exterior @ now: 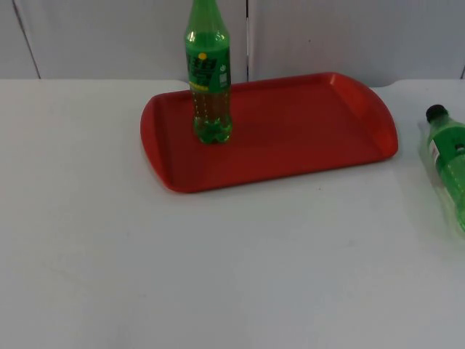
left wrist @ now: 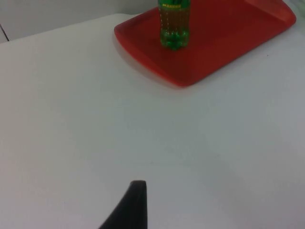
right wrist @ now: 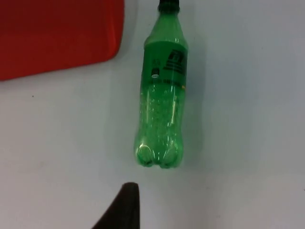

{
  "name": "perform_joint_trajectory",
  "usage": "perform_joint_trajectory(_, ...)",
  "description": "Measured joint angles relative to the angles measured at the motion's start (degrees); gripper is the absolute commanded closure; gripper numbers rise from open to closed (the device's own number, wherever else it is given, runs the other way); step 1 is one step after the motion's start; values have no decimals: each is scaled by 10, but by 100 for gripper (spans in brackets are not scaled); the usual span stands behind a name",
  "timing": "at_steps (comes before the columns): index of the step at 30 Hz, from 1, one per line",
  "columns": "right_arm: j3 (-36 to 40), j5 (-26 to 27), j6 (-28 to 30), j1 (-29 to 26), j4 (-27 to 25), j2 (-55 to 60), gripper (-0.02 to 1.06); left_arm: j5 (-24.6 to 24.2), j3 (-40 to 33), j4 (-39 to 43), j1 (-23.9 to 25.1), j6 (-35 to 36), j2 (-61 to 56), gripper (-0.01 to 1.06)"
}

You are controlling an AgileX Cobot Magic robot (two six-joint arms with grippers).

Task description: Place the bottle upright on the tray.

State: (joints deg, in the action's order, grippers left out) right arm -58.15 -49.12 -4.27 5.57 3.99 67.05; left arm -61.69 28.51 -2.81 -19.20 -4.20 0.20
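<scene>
While I watch from my station, the biggest thing in front of me is the white bench [exterior: 218,276], running back to the grey partition wall [exterior: 349,36]. On it, toward the far side, lies the red tray [exterior: 305,138], flat, with its raised rim all round. A green bottle [exterior: 208,73] stands upright on the tray's left part, base down on the red floor, its yellow-and-green label facing me; the left wrist view catches its lower half on the same spot of the tray. A second green bottle [exterior: 449,163] lies on its side on the bench, off the tray and well to the right of it — black cap pointing toward the wall, base toward me. The right wrist view looks down its length, cap near the tray's corner but not touching it. Of the left gripper [left wrist: 127,210] I see a single black fingertip over bare bench, well apart from the tray; of the right gripper [right wrist: 121,210] likewise one fingertip, near the lying bottle's base — for both I cannot tell how the jaws stand.
</scene>
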Motion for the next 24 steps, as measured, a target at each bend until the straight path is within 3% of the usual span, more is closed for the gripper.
perform_joint_trajectory(11,-153,1,6,0,0,212,-1,0,0,0,0,0,0,0)
perform_joint_trajectory(24,-318,-37,6,0,-14,405,0,0,0,0,0,0,0,0)
